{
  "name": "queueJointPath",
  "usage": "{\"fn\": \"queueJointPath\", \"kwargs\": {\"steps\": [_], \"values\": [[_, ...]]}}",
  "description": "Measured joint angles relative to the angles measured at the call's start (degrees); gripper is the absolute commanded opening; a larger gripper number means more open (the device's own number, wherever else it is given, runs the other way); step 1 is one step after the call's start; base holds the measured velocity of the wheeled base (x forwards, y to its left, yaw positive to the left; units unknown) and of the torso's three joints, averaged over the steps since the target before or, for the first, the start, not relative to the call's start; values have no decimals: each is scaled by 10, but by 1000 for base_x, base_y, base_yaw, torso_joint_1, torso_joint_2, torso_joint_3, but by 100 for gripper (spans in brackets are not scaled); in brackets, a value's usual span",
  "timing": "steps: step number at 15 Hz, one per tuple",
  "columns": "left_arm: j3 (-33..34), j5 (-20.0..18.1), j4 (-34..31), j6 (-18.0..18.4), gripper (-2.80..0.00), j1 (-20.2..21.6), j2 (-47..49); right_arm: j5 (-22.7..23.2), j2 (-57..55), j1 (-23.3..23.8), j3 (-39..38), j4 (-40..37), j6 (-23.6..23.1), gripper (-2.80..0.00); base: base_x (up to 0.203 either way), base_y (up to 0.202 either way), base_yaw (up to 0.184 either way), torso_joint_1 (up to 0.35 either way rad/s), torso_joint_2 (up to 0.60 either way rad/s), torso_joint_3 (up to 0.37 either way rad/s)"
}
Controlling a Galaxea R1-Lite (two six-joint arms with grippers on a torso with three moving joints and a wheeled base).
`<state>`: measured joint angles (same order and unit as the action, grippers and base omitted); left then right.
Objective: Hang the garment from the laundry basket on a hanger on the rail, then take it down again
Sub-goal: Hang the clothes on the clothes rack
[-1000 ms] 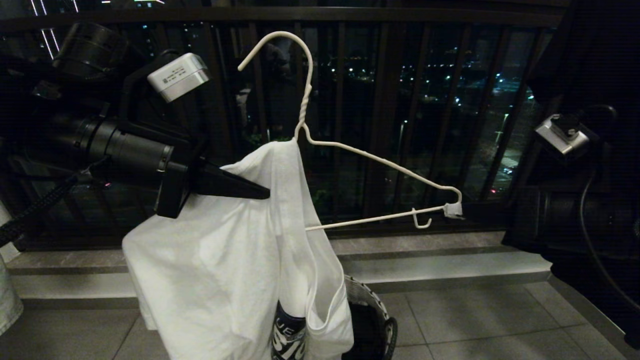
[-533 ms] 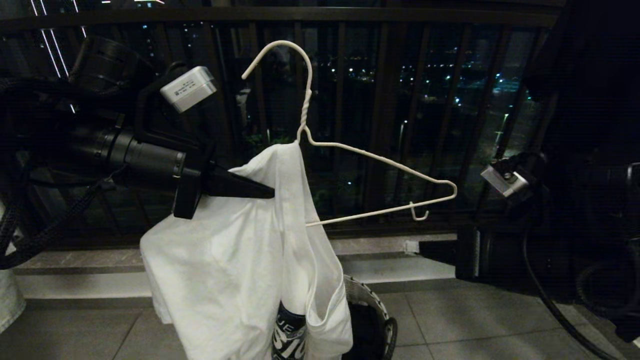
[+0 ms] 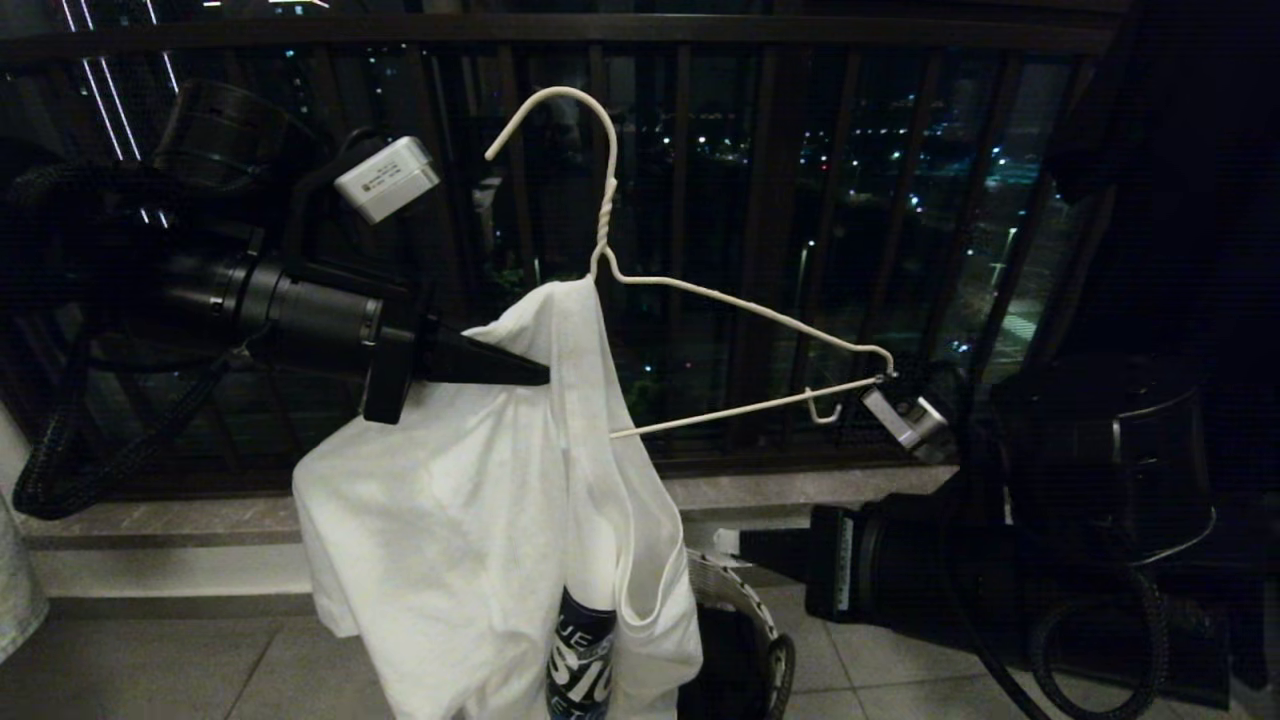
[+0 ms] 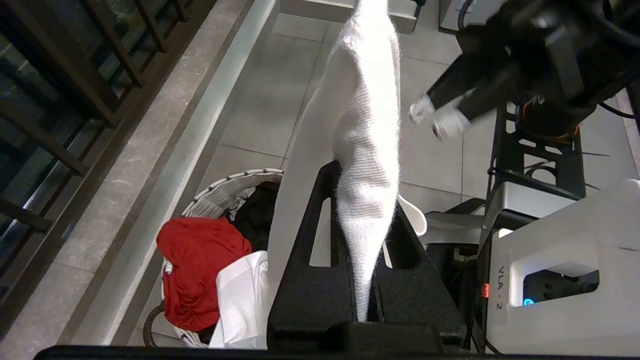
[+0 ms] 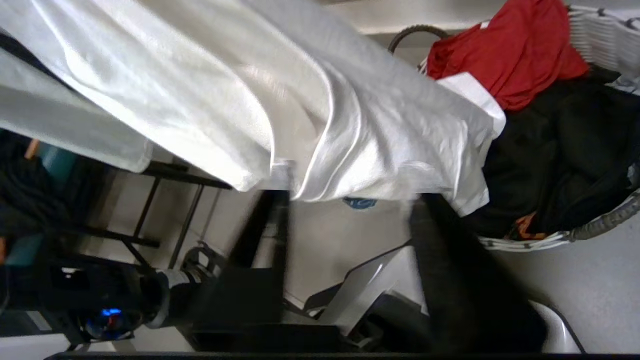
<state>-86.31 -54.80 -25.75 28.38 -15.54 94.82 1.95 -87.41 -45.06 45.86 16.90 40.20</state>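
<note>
The white garment [image 3: 450, 520] hangs draped over the left shoulder of the cream wire hanger [image 3: 740, 305], its blue-and-black logo low down. My left gripper [image 3: 540, 375] is shut on a fold of the garment [image 4: 360, 150] at that shoulder and holds both in the air. The hanger's right end is bare and free. My right gripper [image 3: 735, 545] is lower, beside the hanging cloth and above the laundry basket [image 3: 745, 595]. In the right wrist view that gripper [image 5: 350, 210] is open and empty, with the garment's hem [image 5: 300, 115] just beyond its fingertips. The rail is out of view.
Dark balcony railing bars [image 3: 680, 200] and a stone ledge [image 3: 150, 520] stand behind. The basket [image 4: 235, 180] holds a red garment [image 4: 200, 260] and a black one [image 5: 550, 150]. A dark garment [image 3: 1180, 150] hangs at the upper right. The robot's white base [image 4: 565, 280] is below.
My right gripper let go of the hanger's right end, dropped and swung left to the garment's lower part, and opened. The left arm shifted slightly right with the garment.
</note>
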Motion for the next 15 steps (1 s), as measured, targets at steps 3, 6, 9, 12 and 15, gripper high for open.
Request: {"fn": "queueJointPath", "kwargs": {"steps": [3,6,9,12,15], "values": [[-1,0,5,0,-280,2,2,-40,-32,-14,15,2,0,0,0,0,0,0,0,0],[-1,1,6,0,-280,5,1,-55,-62,-17,36,1,1,0,0,0,0,0,0,0],[1,1,6,0,-280,9,-1,-83,-92,-18,58,0,1,0,0,0,0,0,0,0],[2,1,7,0,-280,13,-2,-92,-112,-19,69,-1,0,0,0,0,0,0,0,0],[2,1,7,0,-280,14,-2,-96,-131,-29,73,-2,-1,0,0,0,0,0,0,0]]}}
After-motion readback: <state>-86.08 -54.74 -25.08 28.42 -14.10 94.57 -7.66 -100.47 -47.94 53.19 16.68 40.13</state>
